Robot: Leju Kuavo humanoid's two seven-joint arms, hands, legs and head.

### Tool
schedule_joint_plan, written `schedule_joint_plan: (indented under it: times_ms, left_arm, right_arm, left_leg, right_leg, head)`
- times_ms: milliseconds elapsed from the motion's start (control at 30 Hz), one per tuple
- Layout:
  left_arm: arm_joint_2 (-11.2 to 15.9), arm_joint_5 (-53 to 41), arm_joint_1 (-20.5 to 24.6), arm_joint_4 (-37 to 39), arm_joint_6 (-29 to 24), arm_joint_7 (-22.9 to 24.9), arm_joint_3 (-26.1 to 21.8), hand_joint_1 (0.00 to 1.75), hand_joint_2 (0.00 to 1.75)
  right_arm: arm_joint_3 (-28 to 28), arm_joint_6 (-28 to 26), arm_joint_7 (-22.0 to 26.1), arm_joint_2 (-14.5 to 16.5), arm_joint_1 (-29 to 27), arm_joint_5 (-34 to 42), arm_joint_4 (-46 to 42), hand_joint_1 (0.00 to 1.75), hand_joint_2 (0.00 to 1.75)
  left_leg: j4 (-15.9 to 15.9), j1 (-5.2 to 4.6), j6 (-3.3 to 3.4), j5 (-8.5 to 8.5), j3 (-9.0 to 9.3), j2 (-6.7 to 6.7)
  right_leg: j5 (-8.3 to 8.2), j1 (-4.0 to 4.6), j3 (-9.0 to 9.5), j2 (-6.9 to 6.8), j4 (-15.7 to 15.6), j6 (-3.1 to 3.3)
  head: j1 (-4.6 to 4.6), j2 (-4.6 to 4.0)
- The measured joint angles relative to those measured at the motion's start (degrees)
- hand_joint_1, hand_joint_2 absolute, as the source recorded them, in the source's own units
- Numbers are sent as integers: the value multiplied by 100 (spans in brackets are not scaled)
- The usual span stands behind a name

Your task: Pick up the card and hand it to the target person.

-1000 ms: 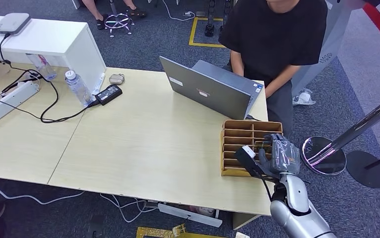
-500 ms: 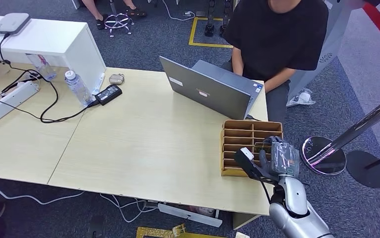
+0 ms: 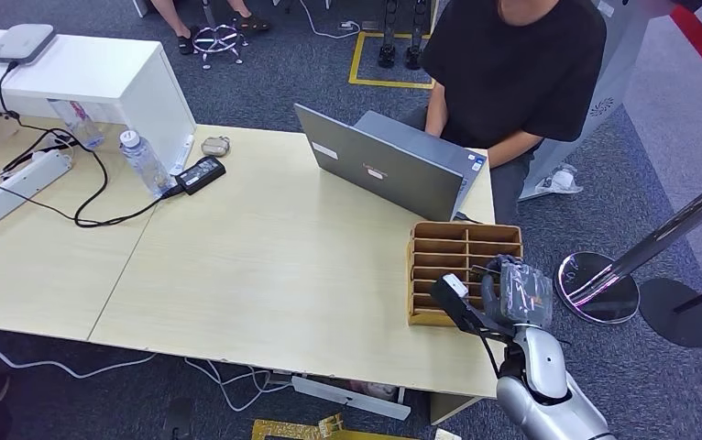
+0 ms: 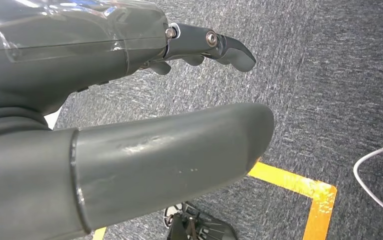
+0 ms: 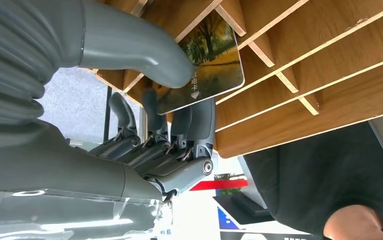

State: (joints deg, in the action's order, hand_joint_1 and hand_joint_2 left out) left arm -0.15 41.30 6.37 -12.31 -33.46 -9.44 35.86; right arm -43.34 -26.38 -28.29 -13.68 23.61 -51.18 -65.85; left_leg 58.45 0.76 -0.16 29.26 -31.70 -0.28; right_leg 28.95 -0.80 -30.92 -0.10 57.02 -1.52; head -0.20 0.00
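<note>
Between thumb and fingers [image 5: 179, 122], a glossy tree-printed card [image 5: 212, 62].

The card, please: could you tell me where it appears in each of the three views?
Head view: hidden under the right hand at the wooden rack.
Left wrist view: not in it.
Right wrist view: the card, upper middle, pinched between thumb and fingers.
Shared landmark: the wooden rack.

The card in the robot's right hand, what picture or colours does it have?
The card shows golden-yellow trees, darker near its edge; right wrist view shows it best.
</note>
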Motion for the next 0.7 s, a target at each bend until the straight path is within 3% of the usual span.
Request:
schedule_joint_plan:
  times_ms: [333,467,600,700]
  left_arm:
    - [0,51,0,0,0,-14,10,0,0]
    - [0,78,0,0,-2,-15,40,0,0]
    - [0,102,0,0,-12,-15,52,0,0]
    - [0,149,1,0,-26,-16,74,0,0]
  right_arm:
    - [0,50,15,0,8,-1,0,143,175]
    - [0,31,31,0,9,-10,0,151,175]
    - [0,-20,38,0,7,-63,-11,174,175]
    - [1,-82,31,-5,-13,-134,-89,169,175]
  left_leg:
    - [0,0,0,0,2,0]
    - [0,0,0,0,3,0]
    - [0,0,0,0,3,0]
    - [0,0,0,0,3,0]
  right_leg:
    - [0,0,1,0,0,0]
    - [0,0,1,0,0,0]
    - [0,0,1,1,0,0]
    - [0,0,1,1,0,0]
  head:
    - [1,0]
    - [0,0]
    - [-1,0]
    - [0,0]
